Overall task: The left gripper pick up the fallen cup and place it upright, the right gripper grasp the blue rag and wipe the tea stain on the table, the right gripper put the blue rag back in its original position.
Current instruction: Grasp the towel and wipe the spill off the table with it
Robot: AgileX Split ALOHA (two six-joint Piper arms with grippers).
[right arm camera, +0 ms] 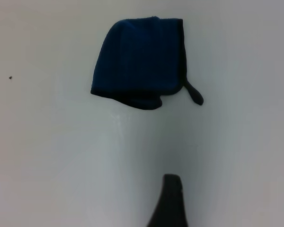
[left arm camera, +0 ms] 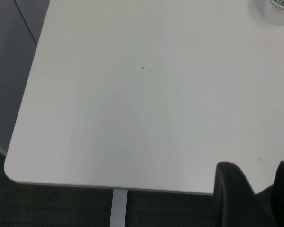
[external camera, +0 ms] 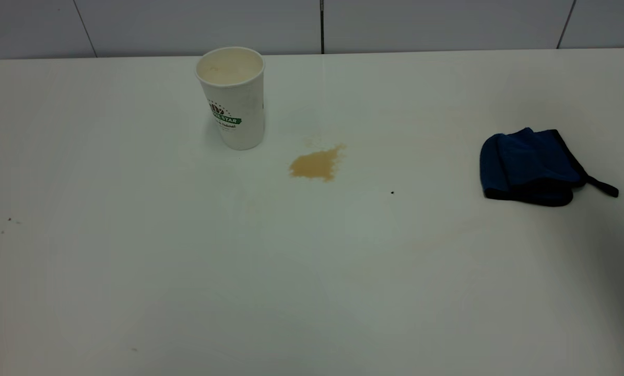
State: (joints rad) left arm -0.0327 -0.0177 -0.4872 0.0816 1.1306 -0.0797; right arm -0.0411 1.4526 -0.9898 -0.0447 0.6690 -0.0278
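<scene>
Left gripper (left arm camera: 255, 196): two black fingers are showing in the left wrist view with a gap between them, so it is standing partly open. It is holding nothing. It is hanging by the front edge of the table (left arm camera: 109, 118), well apart from the cup.
Right gripper (right arm camera: 169, 201): only one black finger tip is showing in the right wrist view, so I cannot tell if it is open or shut. It is hanging above the table near the rag and is not touching it.
Stain (external camera: 317, 163): a tan-brown patch is lying on the table (external camera: 312, 271).
Cup (external camera: 232, 96): it is standing upright, just beside the stain, on the stain's left and farther back. Its open top is facing up.
Rag (external camera: 533, 167): it is lying folded, well apart from the stain, on the stain's right. Its small black loop is sticking out on the side away from the stain.
Speck (external camera: 392, 192): a tiny dark dot is sitting between the stain and the rag, nearer the stain.
</scene>
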